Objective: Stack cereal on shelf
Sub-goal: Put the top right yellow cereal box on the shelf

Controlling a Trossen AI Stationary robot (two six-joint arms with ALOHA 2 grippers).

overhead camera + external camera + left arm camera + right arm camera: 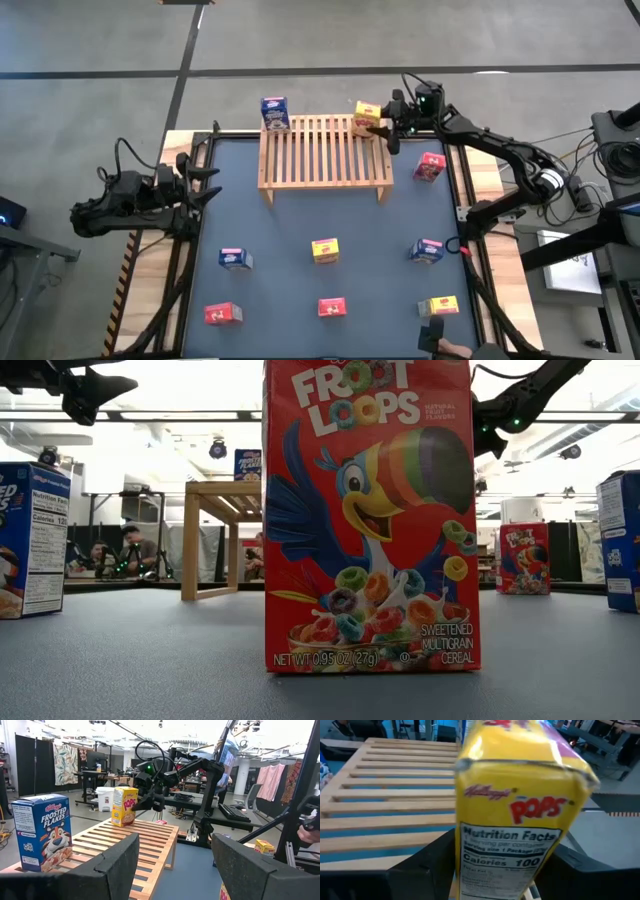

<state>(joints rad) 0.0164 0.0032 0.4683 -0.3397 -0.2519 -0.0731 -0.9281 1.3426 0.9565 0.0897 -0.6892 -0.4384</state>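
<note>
Item: small yellow cardboard cereal box (520, 815), upright on light slatted wooden shelf (325, 152), far right corner. Right gripper (385, 128) fingers clasp its narrow sides. Probably light, crushable; grip gently.

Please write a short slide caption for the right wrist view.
Right gripper holds a yellow Pops cereal box upright over the slatted wooden shelf.

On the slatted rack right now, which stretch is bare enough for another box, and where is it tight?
The shelf is bare across its slats between the blue box at its back-left corner and the yellow box at its back-right corner. That right corner is crowded: the right tool is around the yellow box. The left tool waits at the table's left edge.
</note>
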